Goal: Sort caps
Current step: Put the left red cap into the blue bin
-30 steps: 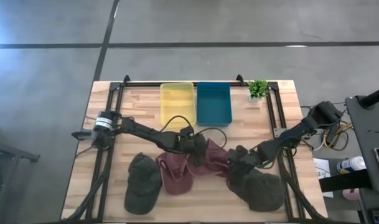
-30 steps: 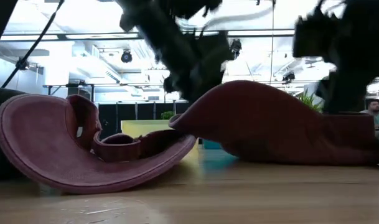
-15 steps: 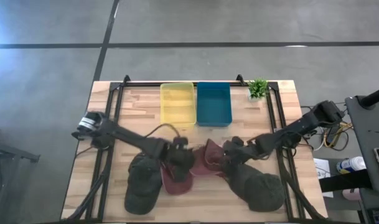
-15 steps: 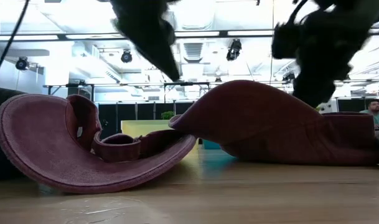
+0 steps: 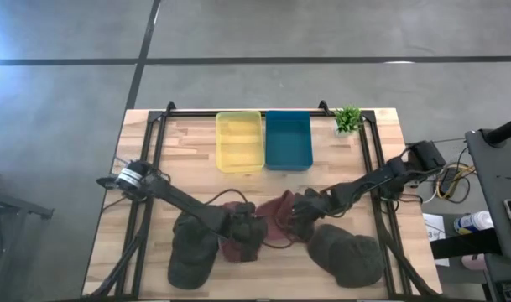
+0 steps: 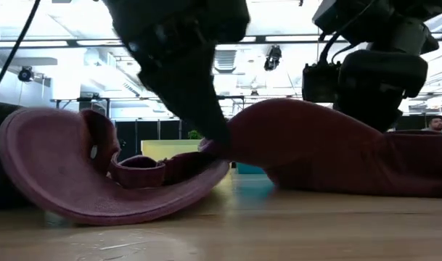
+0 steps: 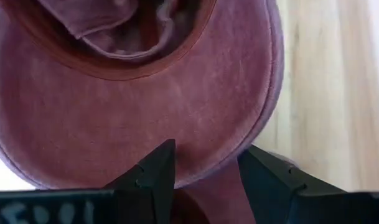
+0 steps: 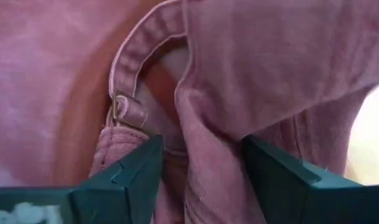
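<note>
I have both grippers down with fingers spread, gripping nothing: the left gripper (image 5: 248, 228) straddling one soft maroon fabric cap's (image 5: 237, 243) brim, the right gripper (image 5: 295, 216) astride the other maroon cap's (image 5: 276, 214) back strap; next I judge each must close.

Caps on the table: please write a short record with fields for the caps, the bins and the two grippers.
maroon caps: two, at table centre, one under the left gripper, one under the right gripper
olive caps: one at left, one at right
bins: yellow bin and teal bin, no caps inside
left gripper: open, fingers astride a maroon brim
right gripper: open, fingers astride maroon fabric
</note>
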You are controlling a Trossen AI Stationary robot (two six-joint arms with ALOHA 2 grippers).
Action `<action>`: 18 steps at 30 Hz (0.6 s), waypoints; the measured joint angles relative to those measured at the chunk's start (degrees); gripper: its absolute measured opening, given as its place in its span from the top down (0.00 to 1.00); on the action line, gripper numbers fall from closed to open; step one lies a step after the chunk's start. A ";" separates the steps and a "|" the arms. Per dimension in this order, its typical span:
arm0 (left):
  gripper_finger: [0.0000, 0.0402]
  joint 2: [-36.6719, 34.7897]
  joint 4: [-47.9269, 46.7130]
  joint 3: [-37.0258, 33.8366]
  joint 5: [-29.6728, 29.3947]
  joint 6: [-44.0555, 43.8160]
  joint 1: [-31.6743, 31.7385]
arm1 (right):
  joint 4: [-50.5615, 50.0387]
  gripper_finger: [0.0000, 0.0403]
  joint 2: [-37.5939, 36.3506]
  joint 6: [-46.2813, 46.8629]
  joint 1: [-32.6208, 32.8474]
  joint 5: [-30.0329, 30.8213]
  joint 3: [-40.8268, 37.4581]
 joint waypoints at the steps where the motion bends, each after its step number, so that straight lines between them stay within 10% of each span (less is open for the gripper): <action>1: 0.59 0.28 1.45 0.08 0.00 0.08 0.26 | -0.13 0.46 0.27 -0.24 0.28 -0.14 0.37; 18: 0.59 -2.12 0.22 1.22 -4.32 6.63 0.83 | -5.81 0.46 -6.51 -7.55 0.31 -0.40 3.11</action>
